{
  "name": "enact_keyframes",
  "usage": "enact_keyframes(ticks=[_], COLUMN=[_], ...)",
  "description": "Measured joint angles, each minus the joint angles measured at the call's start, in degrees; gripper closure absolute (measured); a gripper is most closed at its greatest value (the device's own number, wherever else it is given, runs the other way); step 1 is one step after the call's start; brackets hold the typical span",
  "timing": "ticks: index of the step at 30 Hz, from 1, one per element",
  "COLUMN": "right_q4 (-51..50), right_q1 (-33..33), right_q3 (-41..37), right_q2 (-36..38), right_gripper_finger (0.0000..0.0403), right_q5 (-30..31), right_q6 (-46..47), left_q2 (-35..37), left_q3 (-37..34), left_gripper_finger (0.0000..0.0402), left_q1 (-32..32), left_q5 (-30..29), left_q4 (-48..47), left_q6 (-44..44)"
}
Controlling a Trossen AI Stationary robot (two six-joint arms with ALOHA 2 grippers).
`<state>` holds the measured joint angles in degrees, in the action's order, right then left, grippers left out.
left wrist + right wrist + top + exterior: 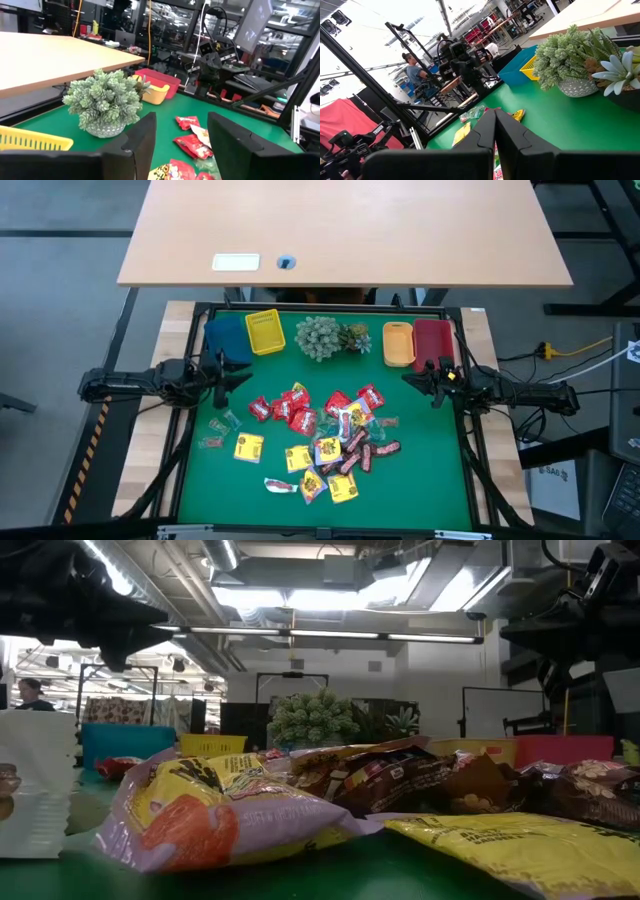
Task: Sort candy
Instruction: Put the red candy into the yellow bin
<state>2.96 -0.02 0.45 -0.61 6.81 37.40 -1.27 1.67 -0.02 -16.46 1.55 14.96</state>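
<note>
The candy (pixel 318 442) lies heaped mid-bench, at roughly four o'clock from the left gripper (pixel 243 377), fingers apart and empty; the right gripper (pixel 412 379), fingers together, sits about equally near.

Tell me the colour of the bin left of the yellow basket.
Blue bin, clearest in the high view.

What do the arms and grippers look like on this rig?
Both arms are dark, near black, jointed, with black cabling along them. The left gripper and right gripper each end in two fingers. Up close the left fingers are broad, flat, matte black slabs; the right fingers are the same, tapering to the tips. A small yellow marking is visible on the right gripper's wrist.
</note>
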Motion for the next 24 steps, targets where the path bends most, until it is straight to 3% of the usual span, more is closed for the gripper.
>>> enact_keyframes(ticks=[6,16,24], right_q4=[0.0,-0.01,-0.02], right_q1=[0.0,-0.01,-0.01], right_q3=[0.05,0.07,0.07], right_q2=[0.0,0.0,0.01], right_gripper_finger=[0.0391,0.0391,0.0391], right_q5=[-0.02,-0.03,-0.02], right_q6=[0.01,0.01,0.01], left_q2=[-4.64,-18.26,-28.9], left_q3=[0.02,0.09,0.41], left_gripper_finger=[0.0235,0.0235,0.0238], left_q1=[-0.01,-0.23,-5.33], left_q5=[0.99,7.06,6.35], left_q4=[5.02,21.04,27.68], left_q6=[-0.75,-10.73,-15.41])
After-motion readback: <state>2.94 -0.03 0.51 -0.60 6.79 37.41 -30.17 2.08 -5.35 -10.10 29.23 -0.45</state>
